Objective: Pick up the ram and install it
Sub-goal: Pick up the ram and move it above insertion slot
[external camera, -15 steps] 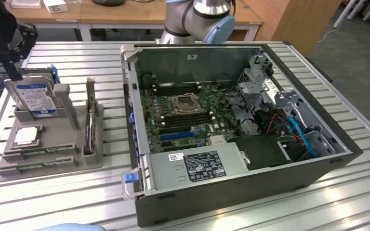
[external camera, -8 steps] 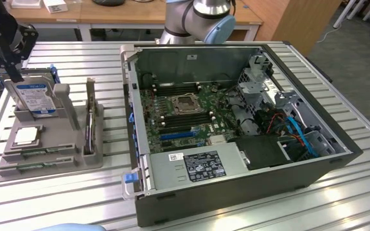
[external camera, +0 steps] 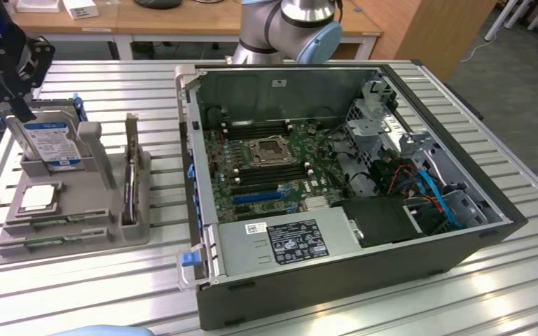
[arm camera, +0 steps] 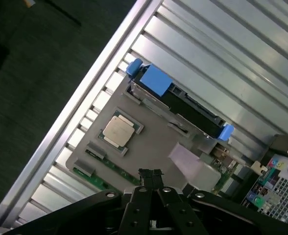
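Trouble is most likely at the exterior view's left, where the gripper (external camera: pixel 15 105) hangs just above the hard drive (external camera: pixel 50 143), well apart from the ram (external camera: pixel 52 242). Seen from the wrist, the gripper (arm camera: pixel 151 174) is clenched, with nothing between its fingertips. In my judgement, a descent from this place would strike the hard drive. Clenched fingers also cannot take a thin board. The ram lies low in a narrow slot, with what seems a second green stick (external camera: pixel 50 222) just beside it. A grip that is off centre could therefore tilt it, let it slip, or catch the neighbour.

The grey holder (external camera: pixel 92 210) stands on the bench (external camera: pixel 493 294) and carries three kinds of parts:
- The hard drive stands on its edge at the far end.
- The CPU chip (external camera: pixel 40 198) lies flat in a square pocket in the middle.
- The ram lies at the near edge.

A thin upright piece (external camera: pixel 131 175) stands on the holder's right side, and I cannot tell what it is.

Further right, the open computer case (external camera: pixel 250 91) holds these:
- the motherboard (external camera: pixel 288 182)
- a CPU socket (external camera: pixel 267 148), with memory slots beside it that look empty
- the power supply (external camera: pixel 288 241)
- blue cables (external camera: pixel 437 199)
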Robot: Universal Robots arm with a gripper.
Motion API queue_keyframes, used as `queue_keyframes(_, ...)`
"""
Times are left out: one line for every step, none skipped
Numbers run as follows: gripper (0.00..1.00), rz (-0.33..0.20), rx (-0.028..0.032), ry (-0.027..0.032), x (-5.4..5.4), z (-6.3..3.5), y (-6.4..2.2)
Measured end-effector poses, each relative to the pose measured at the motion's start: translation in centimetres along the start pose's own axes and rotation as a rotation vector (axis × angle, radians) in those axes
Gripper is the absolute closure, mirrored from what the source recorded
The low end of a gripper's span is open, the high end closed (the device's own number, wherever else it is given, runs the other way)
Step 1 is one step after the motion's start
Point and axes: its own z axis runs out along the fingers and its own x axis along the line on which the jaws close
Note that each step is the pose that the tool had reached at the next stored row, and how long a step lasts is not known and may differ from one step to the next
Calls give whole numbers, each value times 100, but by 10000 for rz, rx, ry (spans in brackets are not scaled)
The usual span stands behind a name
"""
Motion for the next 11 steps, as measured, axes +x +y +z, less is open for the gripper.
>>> queue_keyframes(90, -179, -5, 7, 0, 5, 0)
queue_keyframes(90, -359, -11, 14, 0, 9, -1)
queue_keyframes(90, -539, -17, 22, 0, 13, -1)
queue_keyframes(90, -729, -23, 31, 1, 17, -1)
queue_keyframes(90, -909, -30, 39, 1, 21, -1)
queue_keyframes(90, -1088, -35, 46, 1, 26, -1)
queue_keyframes(90, -1268, -41, 54, 1, 30, -1)
queue_keyframes(90, -1447, -47, 61, 1, 34, -1)
queue_keyframes(90, -1627, -53, 69, 1, 38, -2)
queue_keyframes(90, -1806, -59, 78, 1, 41, -2)
queue_keyframes(90, -2002, -65, 85, 1, 44, -2)
